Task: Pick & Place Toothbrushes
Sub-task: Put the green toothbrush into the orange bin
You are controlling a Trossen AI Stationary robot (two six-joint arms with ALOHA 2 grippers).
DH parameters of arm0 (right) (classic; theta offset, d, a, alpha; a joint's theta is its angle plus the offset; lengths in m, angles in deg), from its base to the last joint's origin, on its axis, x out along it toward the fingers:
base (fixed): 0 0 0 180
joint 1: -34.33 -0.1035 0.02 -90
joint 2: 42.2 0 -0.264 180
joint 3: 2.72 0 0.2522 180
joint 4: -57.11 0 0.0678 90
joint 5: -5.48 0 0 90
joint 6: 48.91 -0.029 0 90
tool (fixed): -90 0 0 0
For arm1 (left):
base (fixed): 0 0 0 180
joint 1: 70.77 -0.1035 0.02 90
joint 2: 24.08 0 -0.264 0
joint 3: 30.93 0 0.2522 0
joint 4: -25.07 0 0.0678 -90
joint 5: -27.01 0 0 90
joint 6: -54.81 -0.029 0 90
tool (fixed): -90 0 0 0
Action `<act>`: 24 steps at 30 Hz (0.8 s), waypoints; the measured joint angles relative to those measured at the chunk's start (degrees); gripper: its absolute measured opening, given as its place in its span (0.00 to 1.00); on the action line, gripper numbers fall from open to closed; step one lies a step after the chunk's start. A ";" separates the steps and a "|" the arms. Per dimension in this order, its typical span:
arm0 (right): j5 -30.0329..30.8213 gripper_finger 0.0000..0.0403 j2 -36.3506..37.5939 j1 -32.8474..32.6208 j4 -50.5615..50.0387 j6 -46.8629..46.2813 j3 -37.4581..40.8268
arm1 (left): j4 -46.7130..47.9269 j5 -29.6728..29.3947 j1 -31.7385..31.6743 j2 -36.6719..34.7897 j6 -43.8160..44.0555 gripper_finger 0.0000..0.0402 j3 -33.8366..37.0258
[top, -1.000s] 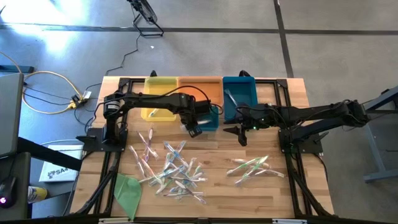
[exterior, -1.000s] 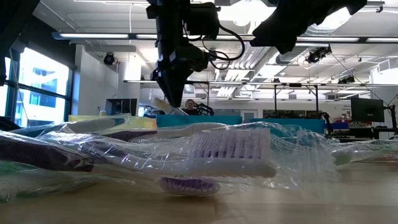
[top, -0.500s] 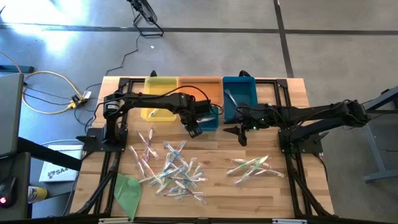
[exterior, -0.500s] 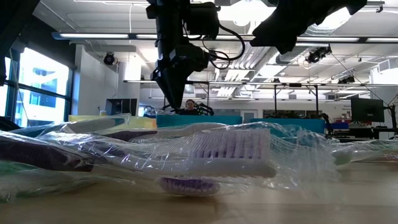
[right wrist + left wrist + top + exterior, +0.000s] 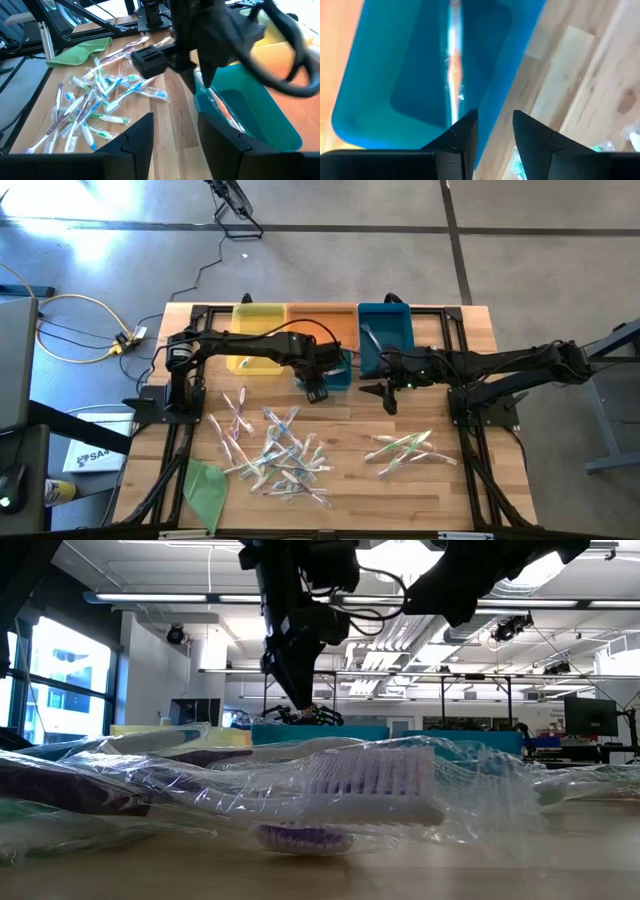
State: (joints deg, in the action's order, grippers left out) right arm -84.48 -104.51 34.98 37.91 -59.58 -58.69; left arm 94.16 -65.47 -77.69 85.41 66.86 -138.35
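Observation:
Many clear-wrapped toothbrushes [image 5: 275, 455] lie in a loose pile on the wooden table, with a smaller heap [image 5: 405, 448] to its right. My left gripper [image 5: 318, 388] hangs open over the near rim of a small teal bin [image 5: 340, 370]. In the left wrist view its fingers [image 5: 495, 135] frame that bin [image 5: 370, 100], where one wrapped toothbrush [image 5: 453, 70] lies on the floor. My right gripper [image 5: 387, 398] waits open just right of the teal bin, above the table. The right wrist view looks past it [image 5: 175, 142] at the pile [image 5: 95, 100].
Yellow [image 5: 258, 340], orange [image 5: 322, 325] and blue [image 5: 385, 335] bins stand in a row along the far edge. A flat green sheet [image 5: 205, 485] lies at the near left corner. Bare wood shows between the two toothbrush heaps and in front of the bins.
My left gripper has shifted a little toward the table's right, closer over the teal bin. In the low view a wrapped toothbrush showed at its fingertips a second ago and no longer shows there. My right arm has kept still.

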 joint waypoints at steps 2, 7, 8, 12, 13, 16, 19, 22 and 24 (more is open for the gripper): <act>-0.04 0.36 0.00 -0.01 -0.03 0.00 0.01 | 1.62 -1.14 1.10 0.00 -1.42 0.30 -1.41; -0.20 0.36 0.00 -0.01 -1.33 -0.01 0.02 | 6.00 -10.51 4.40 -0.04 -2.41 0.30 -7.08; -0.22 0.36 0.00 -0.01 -1.73 -0.09 0.02 | 6.67 -12.75 5.12 -0.04 -3.38 0.30 -8.75; -0.22 0.36 0.00 -0.01 -2.61 -0.17 0.02 | 7.65 -16.41 7.17 -0.04 -7.46 0.30 -15.06; -0.22 0.36 0.00 -0.01 -2.71 -0.17 0.02 | 7.67 -16.43 7.57 -0.07 -8.25 0.30 -16.54; -0.24 0.36 0.00 -0.01 -3.32 -0.19 0.02 | 7.76 -16.81 8.85 -0.07 -10.85 0.30 -20.60; -0.62 0.36 0.00 -0.01 -4.35 -0.20 0.02 | 7.74 -19.19 10.21 -0.07 -14.26 0.30 -23.57; -2.21 0.36 0.00 -0.01 -5.12 -1.04 0.04 | 7.82 -20.57 11.23 -0.09 -16.72 0.30 -24.68; -3.68 0.36 0.00 -0.01 -5.23 -1.64 0.04 | 7.93 -20.56 11.64 -0.09 -17.11 0.30 -24.83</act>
State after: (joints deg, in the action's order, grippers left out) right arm -88.17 -104.51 34.97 32.68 -61.23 -58.65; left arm 102.09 -86.03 -66.05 85.32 49.75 -163.18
